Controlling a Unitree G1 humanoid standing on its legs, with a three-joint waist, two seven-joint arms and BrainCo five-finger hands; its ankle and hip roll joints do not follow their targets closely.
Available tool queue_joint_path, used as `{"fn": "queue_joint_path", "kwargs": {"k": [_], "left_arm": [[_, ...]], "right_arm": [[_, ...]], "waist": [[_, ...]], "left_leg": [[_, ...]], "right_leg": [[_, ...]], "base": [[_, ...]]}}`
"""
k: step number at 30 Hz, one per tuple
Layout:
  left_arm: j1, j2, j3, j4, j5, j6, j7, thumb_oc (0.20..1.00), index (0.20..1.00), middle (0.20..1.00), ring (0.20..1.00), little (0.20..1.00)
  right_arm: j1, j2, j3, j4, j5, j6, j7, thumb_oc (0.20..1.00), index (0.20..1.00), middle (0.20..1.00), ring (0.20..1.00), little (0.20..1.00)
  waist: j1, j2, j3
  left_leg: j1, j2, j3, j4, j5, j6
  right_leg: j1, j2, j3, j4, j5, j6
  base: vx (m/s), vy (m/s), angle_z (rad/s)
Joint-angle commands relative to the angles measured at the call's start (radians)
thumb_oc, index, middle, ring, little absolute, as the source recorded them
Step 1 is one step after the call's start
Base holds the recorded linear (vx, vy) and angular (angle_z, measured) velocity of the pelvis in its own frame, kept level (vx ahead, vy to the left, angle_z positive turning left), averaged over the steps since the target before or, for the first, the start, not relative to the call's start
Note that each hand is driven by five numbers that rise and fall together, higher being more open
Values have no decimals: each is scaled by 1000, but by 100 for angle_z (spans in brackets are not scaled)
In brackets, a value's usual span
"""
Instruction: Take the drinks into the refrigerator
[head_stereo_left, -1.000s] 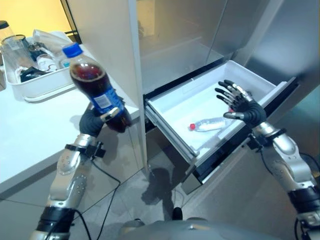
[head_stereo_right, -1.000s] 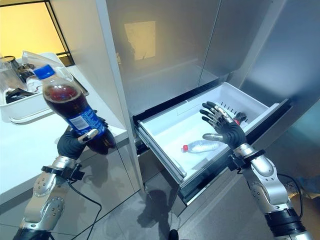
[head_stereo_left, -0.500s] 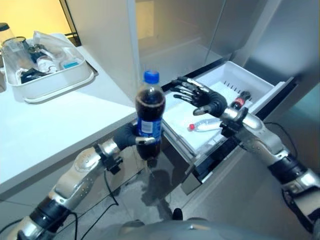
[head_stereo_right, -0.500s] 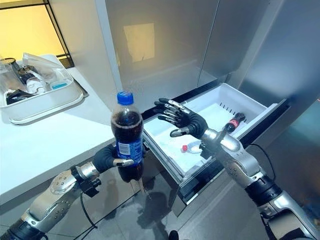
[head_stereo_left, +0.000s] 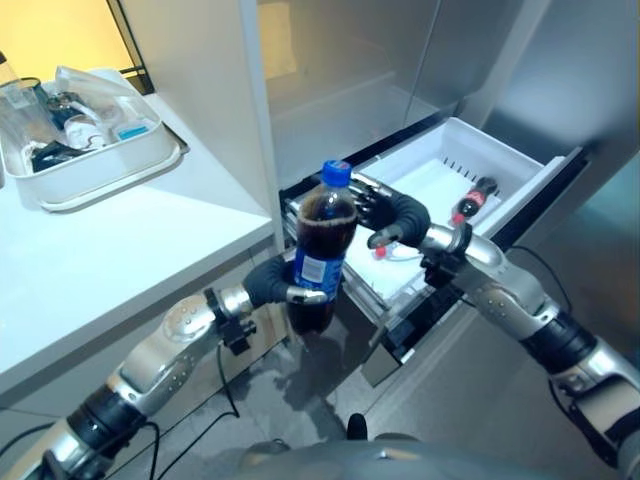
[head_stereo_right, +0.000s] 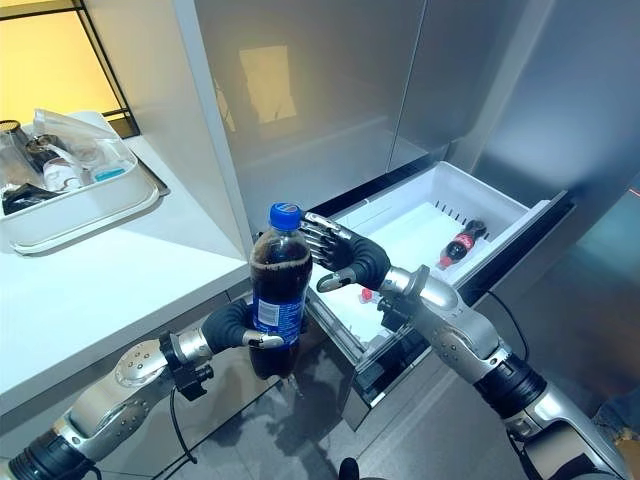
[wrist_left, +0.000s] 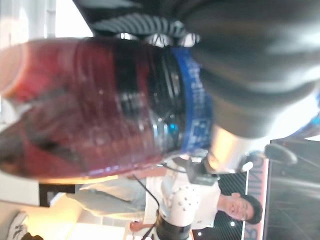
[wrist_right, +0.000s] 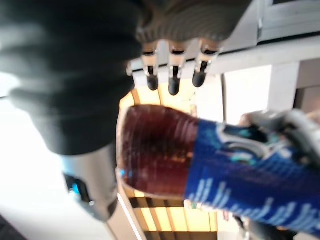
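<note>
Left hand (head_stereo_right: 232, 326) fingers wrap the cola bottle (head_stereo_right: 277, 290), upright just before the open drawer (head_stereo_right: 497, 205). Right hand (head_stereo_right: 345, 260) fingers spread beside its neck. Handover: close right fully above the label before left releases.

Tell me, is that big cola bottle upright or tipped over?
Upright. The cola bottle stands with its blue cap on top, the left robot hand curled round its lower part, in front of the open drawer.

Left hand (head_stereo_left: 272, 283) is wrapped around a big cola bottle (head_stereo_left: 319, 245), blue cap and label, upright just in front of the open fridge drawer (head_stereo_left: 520, 185). Right hand (head_stereo_left: 392, 216) is right beside its neck, fingers loosely spread. Inside the drawer there's a small cola bottle (head_stereo_left: 472, 199) toward the far right. White tray (head_stereo_left: 110, 166) of clutter sits far left on the counter (head_stereo_left: 120, 250).
</note>
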Motion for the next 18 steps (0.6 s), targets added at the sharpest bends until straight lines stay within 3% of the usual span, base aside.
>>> {"fn": "queue_joint_path", "kwargs": {"k": [1,18], "left_arm": [[-129,-28,-6,-79,-29,-72,-4,200,200,200,200,200],[-190,34,-73,-95,3,-86,13,200,200,200,200,200]], "right_arm": [[-46,2,26,-81,49,-19,13,1000,1000,1000,1000,1000],[-95,-112,195,-146,152,75,56,1000,1000,1000,1000,1000]], "waist": [[40,-7,-36],[37,-17,-34]], "left_leg": [[5,-17,-57,1,-61,17],[1,-14,-61,1,-57,10]], "right_leg": [[3,-61,-52,104,-55,102],[2,-58,-62,107,-59,100]], "base": [[0,0,0],[0,0,0]]}}
